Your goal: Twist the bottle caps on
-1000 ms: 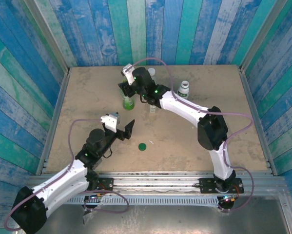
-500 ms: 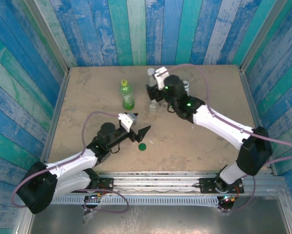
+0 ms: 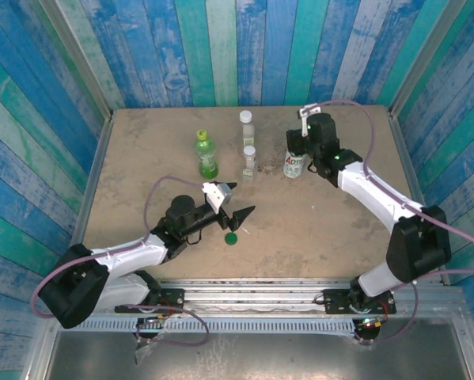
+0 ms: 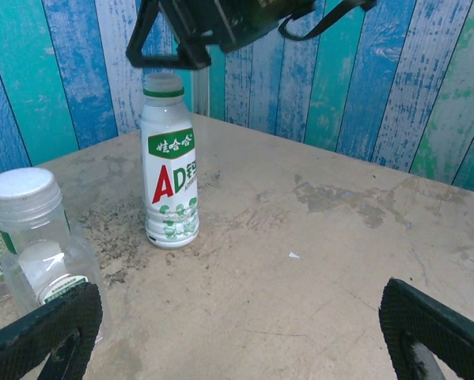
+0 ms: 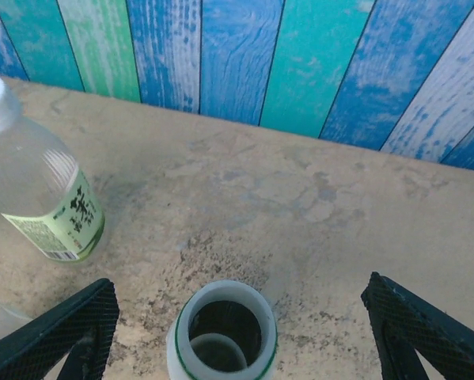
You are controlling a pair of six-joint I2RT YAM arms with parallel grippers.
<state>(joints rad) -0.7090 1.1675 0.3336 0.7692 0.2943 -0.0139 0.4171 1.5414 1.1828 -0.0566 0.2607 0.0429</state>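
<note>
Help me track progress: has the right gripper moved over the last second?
Yes. The right gripper swung rightward, from the green bottle to above the white bottle.

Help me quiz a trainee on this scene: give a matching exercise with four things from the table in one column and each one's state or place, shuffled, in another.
Column A
1. white labelled bottle
2. green bottle
3. dark green cap
4. rear clear bottle

Column B
a. topped by a white cap
b. lying on the table near the left gripper
c. neck open, no cap
d. topped by a yellow-green cap

Pairs: 1-c, 2-d, 3-b, 4-a
</note>
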